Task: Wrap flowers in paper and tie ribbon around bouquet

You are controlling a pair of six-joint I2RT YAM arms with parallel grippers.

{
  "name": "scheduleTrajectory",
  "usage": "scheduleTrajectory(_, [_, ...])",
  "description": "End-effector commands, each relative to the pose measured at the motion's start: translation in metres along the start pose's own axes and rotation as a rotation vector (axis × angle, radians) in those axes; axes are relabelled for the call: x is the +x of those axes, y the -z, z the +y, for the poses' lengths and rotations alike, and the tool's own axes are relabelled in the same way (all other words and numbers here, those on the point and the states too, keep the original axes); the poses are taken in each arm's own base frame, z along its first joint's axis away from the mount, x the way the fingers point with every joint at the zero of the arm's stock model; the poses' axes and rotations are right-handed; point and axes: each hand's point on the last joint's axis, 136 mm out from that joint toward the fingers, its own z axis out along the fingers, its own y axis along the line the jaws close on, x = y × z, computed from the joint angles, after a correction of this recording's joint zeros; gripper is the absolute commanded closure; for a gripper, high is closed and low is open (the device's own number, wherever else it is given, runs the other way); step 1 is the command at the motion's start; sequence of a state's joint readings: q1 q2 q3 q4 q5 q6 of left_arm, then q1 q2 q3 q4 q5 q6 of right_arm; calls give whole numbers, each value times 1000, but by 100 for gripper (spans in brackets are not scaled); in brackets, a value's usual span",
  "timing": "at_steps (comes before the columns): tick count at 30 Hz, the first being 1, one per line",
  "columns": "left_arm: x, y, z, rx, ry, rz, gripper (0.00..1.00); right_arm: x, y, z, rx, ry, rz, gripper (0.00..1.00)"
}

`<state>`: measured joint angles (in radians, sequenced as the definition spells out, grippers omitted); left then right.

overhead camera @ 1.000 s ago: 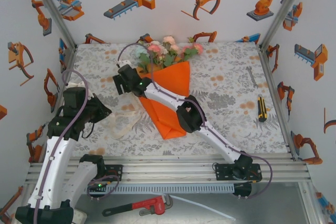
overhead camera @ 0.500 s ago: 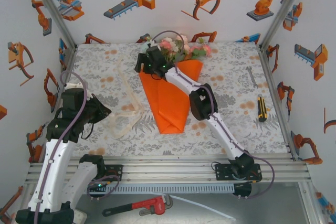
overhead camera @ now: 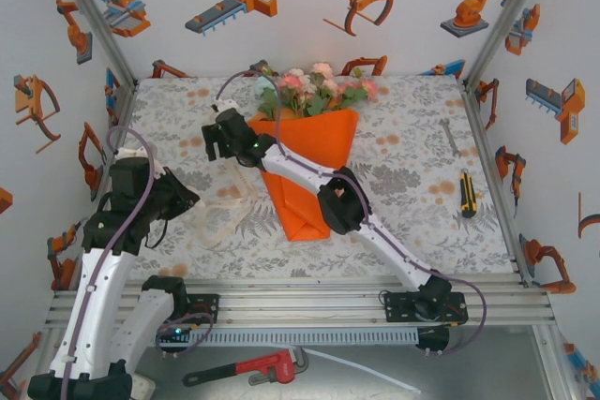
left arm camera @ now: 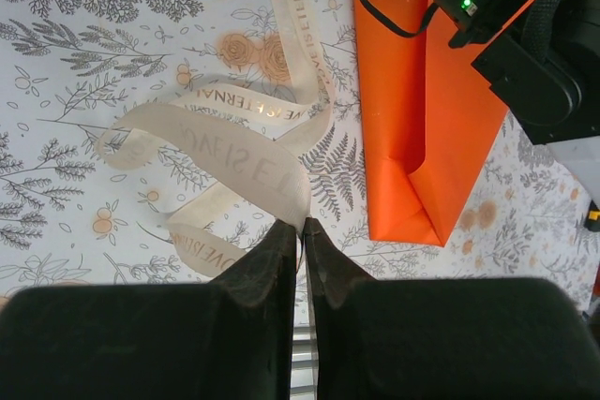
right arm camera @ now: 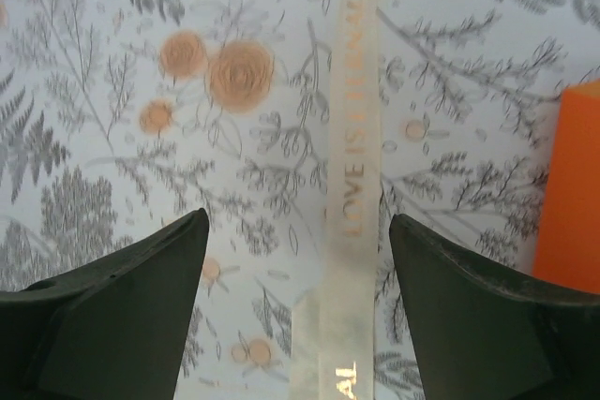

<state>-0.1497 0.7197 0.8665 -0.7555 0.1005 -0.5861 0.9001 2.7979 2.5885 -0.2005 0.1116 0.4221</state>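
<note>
The bouquet lies on the printed cloth as a cone of orange paper point(overhead camera: 314, 180), with the flowers point(overhead camera: 314, 86) spilling out at the far end. The cream ribbon point(overhead camera: 225, 208) curls loosely on the cloth to its left. My left gripper point(overhead camera: 190, 200) is shut on the ribbon point(left arm camera: 234, 152), pinching a fold of it at the fingertips point(left arm camera: 281, 236); the paper point(left arm camera: 422, 119) lies to the right. My right gripper point(overhead camera: 218, 140) hovers left of the cone's mouth, open, with a flat stretch of ribbon point(right arm camera: 352, 185) on the cloth between its fingers point(right arm camera: 159, 269).
A grey wrench point(overhead camera: 450, 138) and a yellow-and-black tool point(overhead camera: 467, 194) lie on the right of the table. A red pipe wrench point(overhead camera: 248, 369) sits below the front rail. Walls close in the left, right and back. The right arm point(left arm camera: 525, 35) crosses over the cone.
My right gripper swung up to the cone's mouth and came back left over the ribbon. The cone has turned, its mouth now further right. The left arm stays put.
</note>
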Motion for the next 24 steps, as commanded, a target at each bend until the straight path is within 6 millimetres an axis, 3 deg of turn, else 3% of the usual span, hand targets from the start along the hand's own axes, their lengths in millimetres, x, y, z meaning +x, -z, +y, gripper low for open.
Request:
scheduleTrajectory(1, [1,-4,3,-11,30,4,84,-3,-15,-45,144,-52,-71,30])
scheduleTrajectory(7, [1,-7,2,-3,34,6,83,9,-18,-39,116,-140,-36,34])
scheduleTrajectory(15, [2,-10,2,7,45,6,83,85,-3,-33,229,-89,210,44])
scheduleTrajectory(21, [4,-10,1,18,57,2,82,115,3,-42,271,-9,323,57])
scheduleTrajectory(24, [5,-10,2,22,68,0,82,133,13,-49,328,48,385,59])
